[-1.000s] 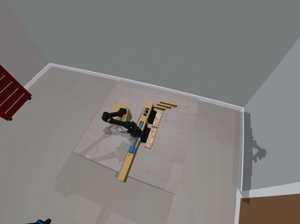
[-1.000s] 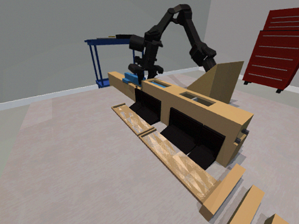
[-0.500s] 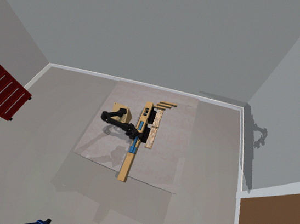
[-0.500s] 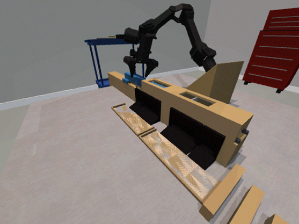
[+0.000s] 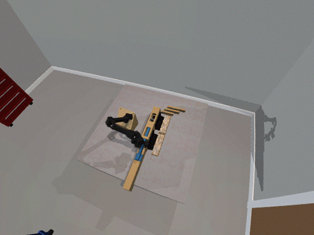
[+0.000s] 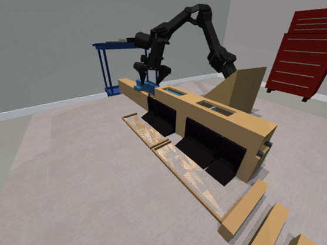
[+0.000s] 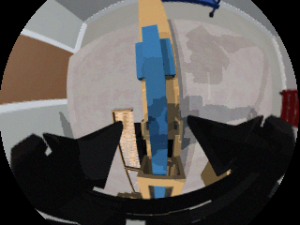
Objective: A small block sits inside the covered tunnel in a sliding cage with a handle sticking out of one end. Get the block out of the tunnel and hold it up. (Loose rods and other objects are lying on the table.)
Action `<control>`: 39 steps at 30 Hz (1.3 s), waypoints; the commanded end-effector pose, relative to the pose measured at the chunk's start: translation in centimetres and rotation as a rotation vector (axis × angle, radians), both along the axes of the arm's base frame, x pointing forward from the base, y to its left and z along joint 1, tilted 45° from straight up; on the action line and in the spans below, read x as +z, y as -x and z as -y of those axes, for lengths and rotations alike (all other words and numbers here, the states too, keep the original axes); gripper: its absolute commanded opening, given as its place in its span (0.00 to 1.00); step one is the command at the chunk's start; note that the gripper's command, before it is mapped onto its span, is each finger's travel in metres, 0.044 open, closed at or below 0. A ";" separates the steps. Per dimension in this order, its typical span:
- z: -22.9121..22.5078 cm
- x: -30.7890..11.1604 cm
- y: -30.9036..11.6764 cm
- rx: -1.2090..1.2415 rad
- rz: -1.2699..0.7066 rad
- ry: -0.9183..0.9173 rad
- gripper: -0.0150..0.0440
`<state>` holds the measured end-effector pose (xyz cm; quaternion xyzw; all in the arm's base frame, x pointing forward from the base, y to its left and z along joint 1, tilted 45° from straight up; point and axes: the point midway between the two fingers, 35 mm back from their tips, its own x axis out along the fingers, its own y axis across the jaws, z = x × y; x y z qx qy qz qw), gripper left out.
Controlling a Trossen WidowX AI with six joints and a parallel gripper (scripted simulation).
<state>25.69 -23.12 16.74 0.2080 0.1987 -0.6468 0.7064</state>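
Note:
The wooden tunnel (image 5: 156,110) (image 6: 250,121) (image 7: 161,180) has two windows in its top. A long blue handle (image 5: 138,156) (image 6: 151,88) (image 7: 156,84) sticks out of its far end in the exterior view and lies along a wooden rail (image 5: 131,175) (image 7: 152,11). The handle has a wider blue crosspiece near its outer end. Blue also shows through the nearer window to the handle. Something pale shows in the other window, but I cannot tell whether it is the block. My gripper (image 6: 151,83) (image 7: 156,122) is wide open and empty, its fingers above and either side of the handle, just outside the tunnel mouth.
Black flaps (image 6: 195,148) stand along one tunnel side, with wood-edged clear panels (image 5: 158,144) (image 6: 191,175) beside them. Loose wooden rods (image 5: 176,109) (image 6: 246,207) lie past the tunnel's other end. A wooden wedge-like stand (image 6: 245,88) is near the arm's base.

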 end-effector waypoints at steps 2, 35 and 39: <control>0.6 -0.8 0.1 0.004 -0.008 -0.004 1.00; 1.4 -1.8 0.2 0.000 -0.001 0.001 0.25; 0.7 -2.7 0.2 0.000 -0.003 -0.002 0.25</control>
